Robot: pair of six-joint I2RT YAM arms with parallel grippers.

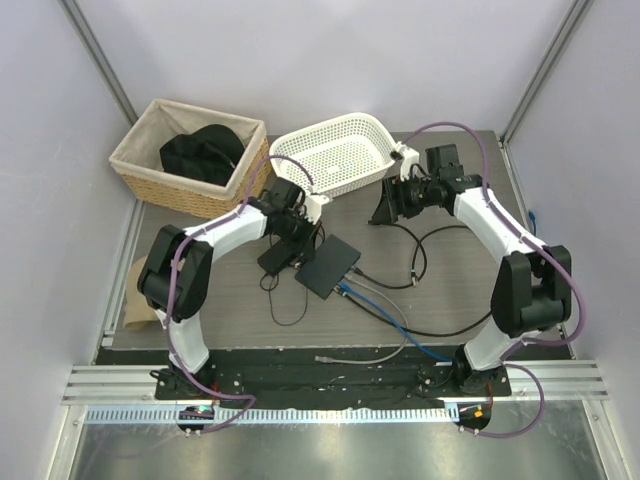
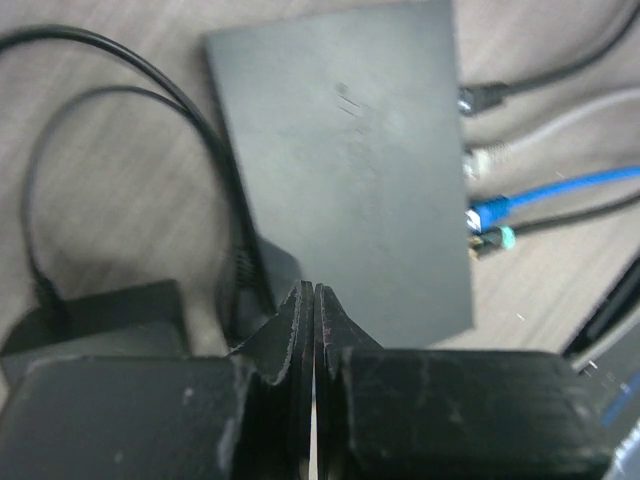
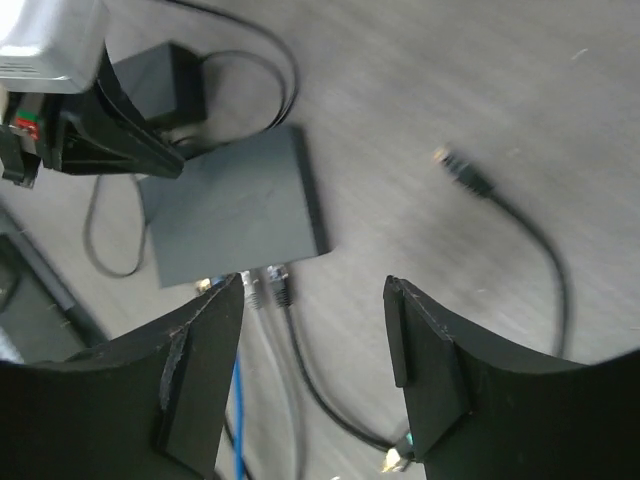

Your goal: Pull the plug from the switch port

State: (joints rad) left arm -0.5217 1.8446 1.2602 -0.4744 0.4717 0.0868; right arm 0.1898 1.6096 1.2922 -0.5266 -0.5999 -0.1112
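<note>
The switch (image 1: 328,265) lies flat in the middle of the bench (image 1: 240,325). The left claw (image 2: 314,292) is shut tight with nothing in it. The switch is right by its tips, at 12 o'clock. The right claw (image 3: 315,290) is open and holds nothing. From it, the switch lies at 10 o'clock. A loose black plug (image 3: 458,165) lies at 2 o'clock.

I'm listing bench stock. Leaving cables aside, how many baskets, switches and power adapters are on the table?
Baskets: 2, the wicker basket and the white basket
Switches: 1, the switch
Power adapters: 1, the power adapter
Total: 4
</note>
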